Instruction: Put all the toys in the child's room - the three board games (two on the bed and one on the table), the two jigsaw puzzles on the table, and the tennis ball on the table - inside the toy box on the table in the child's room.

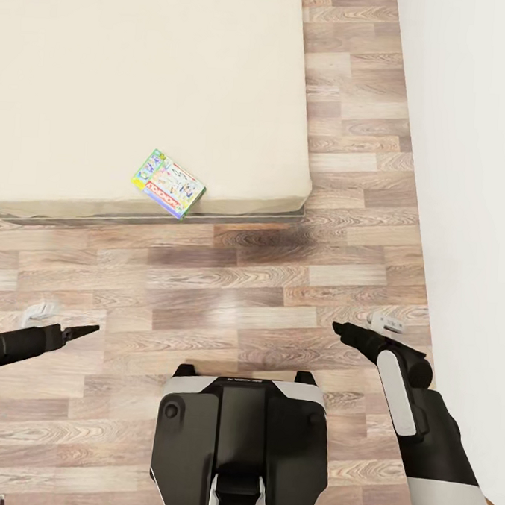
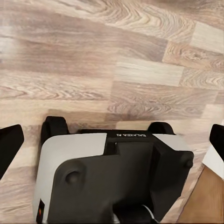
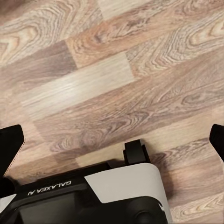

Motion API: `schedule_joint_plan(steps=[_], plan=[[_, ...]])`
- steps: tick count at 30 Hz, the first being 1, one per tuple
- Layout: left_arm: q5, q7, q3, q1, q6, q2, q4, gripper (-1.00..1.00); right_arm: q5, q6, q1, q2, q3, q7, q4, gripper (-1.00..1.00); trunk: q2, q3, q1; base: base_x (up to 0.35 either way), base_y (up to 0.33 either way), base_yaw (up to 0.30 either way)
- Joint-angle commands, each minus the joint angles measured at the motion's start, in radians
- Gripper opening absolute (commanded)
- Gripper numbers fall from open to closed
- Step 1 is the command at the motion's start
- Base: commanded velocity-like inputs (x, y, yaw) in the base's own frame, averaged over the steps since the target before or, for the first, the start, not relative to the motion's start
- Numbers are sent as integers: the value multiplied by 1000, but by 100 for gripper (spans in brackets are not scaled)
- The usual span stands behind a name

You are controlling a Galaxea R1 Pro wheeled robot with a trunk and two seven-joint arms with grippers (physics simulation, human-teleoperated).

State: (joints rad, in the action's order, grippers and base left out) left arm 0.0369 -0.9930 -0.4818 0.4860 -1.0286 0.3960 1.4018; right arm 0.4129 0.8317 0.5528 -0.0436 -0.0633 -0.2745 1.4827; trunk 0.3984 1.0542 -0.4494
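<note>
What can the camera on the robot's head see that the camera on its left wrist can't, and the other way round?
The head view alone takes in the bed with a colourful board game lying near its front edge, the white wall, and both arms: the left gripper and right gripper hang over the floor, holding nothing.

The left wrist view alone gives a close look down on the robot's base, with its lettering readable, and the dark tips of its own fingers at the picture's edges, wide apart.

Both show the wood-plank floor and the robot's base.
</note>
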Motion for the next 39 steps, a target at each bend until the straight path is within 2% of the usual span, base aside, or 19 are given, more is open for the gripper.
schedule_joint_plan(steps=[1, 5, 11, 16, 20, 21, 27, 30, 35, 39], plan=[[4, 0, -1, -2, -7, 0, -10, 100, 10, -3, -1, 0, 0, -6, 1, 100, 2, 1, -1, -3, 1, 0], [3, 3, 0, -8, 6, 0, -46, 100, 9, -21, -3, 0, 6, 3, 0, 100, 2, 1, -1, -2, 0, 0], [0, 6, 0, -14, 48, 0, -146, 100, 10, -33, -5, 2, 32, 10, -1, 100, 2, 1, -1, 0, 0, 0], [1, 1, 2, -16, 145, -1, -270, 100, 13, -41, -19, 5, 42, 38, -1, 100, 2, 1, -1, 0, 0, 0], [3, -2, 4, -16, 175, -3, -294, 100, 15, -52, -25, 6, 51, 62, -1, 100, 2, 1, -1, 0, 0, 0], [4, -4, 5, -17, 190, -4, -307, 100, 18, -73, -40, 7, 63, 105, -1, 100, 2, 1, -1, 0, 0, 0], [3, -3, 6, -17, 197, -4, -312, 100, 20, -105, -77, 11, 70, 201, -3, 100, 2, 1, -1, 0, 0, 0], [2, 1, 6, -17, 198, -5, -315, 100, 20, -145, -90, 33, 71, 277, -17, 100, 2, 1, -1, 0, 0, 0], [1, 5, 6, -17, 199, -5, -319, 100, 20, -165, -95, 56, 71, 338, -55, 100, 2, 1, -1, 0, 0, 0], [0, 4, 6, -17, 198, -3, -320, 100, 21, -179, -97, 62, 71, 376, -106, 100, 2, 1, -1, 0, 0, 0]])
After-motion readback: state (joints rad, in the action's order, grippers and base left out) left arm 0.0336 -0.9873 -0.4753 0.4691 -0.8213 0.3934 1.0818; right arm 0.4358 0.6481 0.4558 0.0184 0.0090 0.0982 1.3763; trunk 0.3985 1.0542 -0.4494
